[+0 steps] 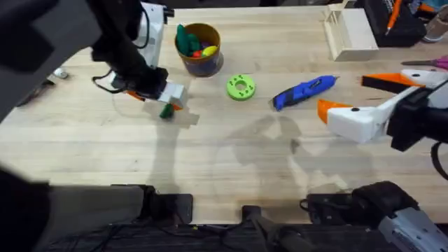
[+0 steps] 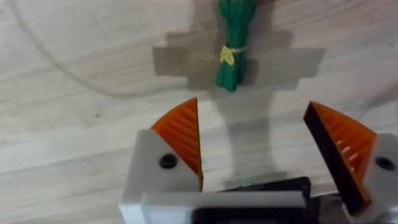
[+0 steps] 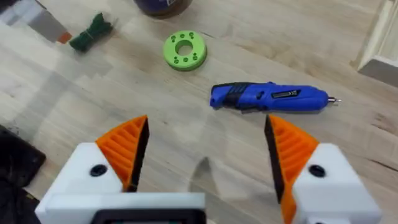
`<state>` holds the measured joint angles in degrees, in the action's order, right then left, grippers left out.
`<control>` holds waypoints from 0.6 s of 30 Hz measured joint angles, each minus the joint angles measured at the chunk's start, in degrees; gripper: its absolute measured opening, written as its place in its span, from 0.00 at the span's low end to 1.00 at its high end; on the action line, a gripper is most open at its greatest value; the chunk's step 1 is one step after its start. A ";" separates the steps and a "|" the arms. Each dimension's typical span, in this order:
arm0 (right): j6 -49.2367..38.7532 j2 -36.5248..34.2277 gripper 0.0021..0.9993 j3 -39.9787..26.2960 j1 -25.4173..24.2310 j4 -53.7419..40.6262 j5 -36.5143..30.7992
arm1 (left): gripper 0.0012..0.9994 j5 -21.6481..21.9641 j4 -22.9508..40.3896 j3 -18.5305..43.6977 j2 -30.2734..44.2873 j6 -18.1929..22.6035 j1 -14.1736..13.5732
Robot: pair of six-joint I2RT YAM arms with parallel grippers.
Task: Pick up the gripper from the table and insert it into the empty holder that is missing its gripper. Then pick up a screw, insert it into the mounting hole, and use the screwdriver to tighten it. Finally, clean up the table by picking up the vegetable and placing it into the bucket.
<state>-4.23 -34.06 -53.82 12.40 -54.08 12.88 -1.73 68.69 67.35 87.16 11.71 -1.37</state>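
The dark green vegetable (image 1: 166, 110) lies on the table, left of centre. My left gripper (image 1: 162, 100) hovers just over it, open, and in the left wrist view the vegetable (image 2: 233, 53) lies a little beyond the open left gripper (image 2: 255, 140), nothing between the orange pads. The bucket (image 1: 199, 49) with colourful toys stands behind it. The blue screwdriver (image 1: 304, 92) lies right of centre; my right gripper (image 1: 357, 94) is open beside it, and in the right wrist view the screwdriver (image 3: 267, 98) lies just past my empty right gripper (image 3: 205, 155). The small gripper piece, the holder and the screw are out of view.
A lime-green ring (image 1: 241, 87) with holes lies between bucket and screwdriver. A pale wooden tray (image 1: 350, 31) stands at the back right. A white structure (image 1: 152, 28) is part of the left arm. A small metal piece (image 1: 61, 72) lies at far left.
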 joint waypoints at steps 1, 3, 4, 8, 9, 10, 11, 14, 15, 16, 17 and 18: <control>0.00 0.00 0.99 0.00 0.00 0.00 0.00 | 0.99 0.06 -0.79 0.00 1.52 0.16 0.00; 0.00 0.00 0.99 0.00 0.00 0.00 0.00 | 0.99 0.09 -1.82 0.00 4.31 0.34 -0.02; 0.00 0.00 0.99 0.00 0.00 0.00 0.00 | 0.99 0.13 -2.34 0.00 5.81 0.36 -0.01; 0.00 0.00 0.99 0.00 0.00 0.00 0.00 | 0.99 1.37 -5.25 0.00 10.60 0.39 -0.01; 0.00 0.00 0.99 0.00 0.00 0.00 -0.02 | 0.99 1.81 -6.12 0.00 11.49 0.36 0.00; 0.00 0.00 0.99 0.00 0.00 -0.02 -0.09 | 0.99 2.06 -6.77 0.00 12.13 0.36 -0.02; 0.00 0.01 0.99 0.00 0.00 -0.03 -0.21 | 0.99 2.43 -7.39 0.00 12.73 0.33 -0.01; 0.00 0.00 0.99 0.00 0.00 -0.30 -0.45 | 0.99 3.10 -8.42 0.00 13.62 0.05 0.00; 0.00 0.00 0.99 0.00 0.00 -0.35 -0.50 | 0.99 3.14 -8.80 0.00 13.70 -0.01 0.00; 0.00 0.00 0.99 0.00 0.00 -0.37 -0.66 | 0.99 3.14 -9.49 -0.02 13.72 -0.12 -0.02; 0.00 0.00 0.99 0.00 0.00 -0.37 -0.68 | 0.99 3.14 -10.23 -0.10 13.72 -0.14 -0.02; 0.00 0.00 0.99 0.00 0.00 -0.37 -0.70 | 0.99 3.16 -10.96 -0.25 13.72 -0.16 -0.08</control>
<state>-4.23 -34.06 -53.82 12.40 -54.46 12.19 1.43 57.73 67.10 100.88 11.56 -1.45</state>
